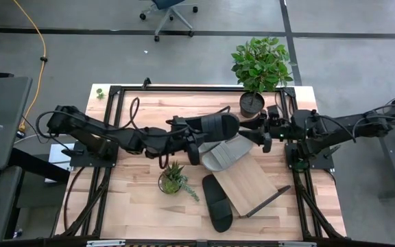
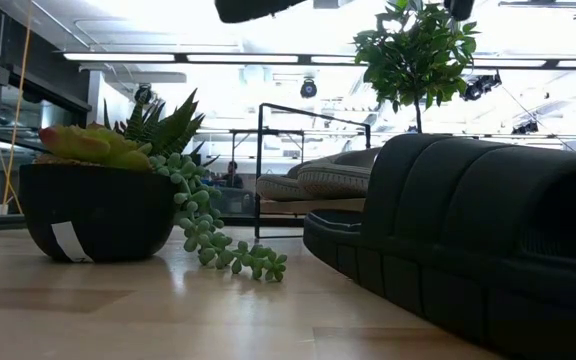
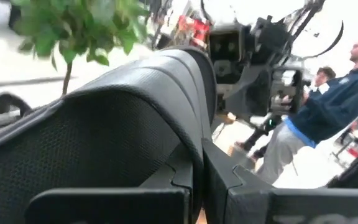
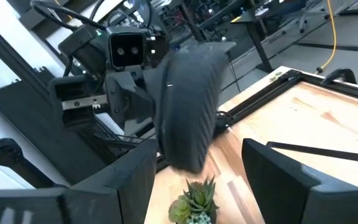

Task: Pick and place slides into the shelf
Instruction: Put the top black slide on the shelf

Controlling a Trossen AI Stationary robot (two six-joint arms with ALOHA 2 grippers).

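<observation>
The table (image 1: 142,199) was a big light-wood top with black framing along its sides. On it the shelf (image 1: 252,184) sat tilted, right of the middle, a slanted board on a thin black wire frame. 2 grey slides (image 1: 226,155) lay on the shelf's upper end, touching each other. 1 black slide (image 1: 217,202) was flat on the table just beside the shelf's left edge, near the front. The other black slide (image 1: 214,125) was up in the air over the middle of the table, clamped at one end by the left hand (image 1: 192,140), which was closed tight on it. The right hand (image 1: 262,132) sat just off that slide's far end with its fingers (image 4: 284,180) spread wide, not touching it. A leafy potted plant (image 1: 259,68) stood at the back edge and a small succulent pot (image 1: 173,180) sat left of the shelf. 2 people (image 3: 328,112) showed off in the room in the left wrist view.
</observation>
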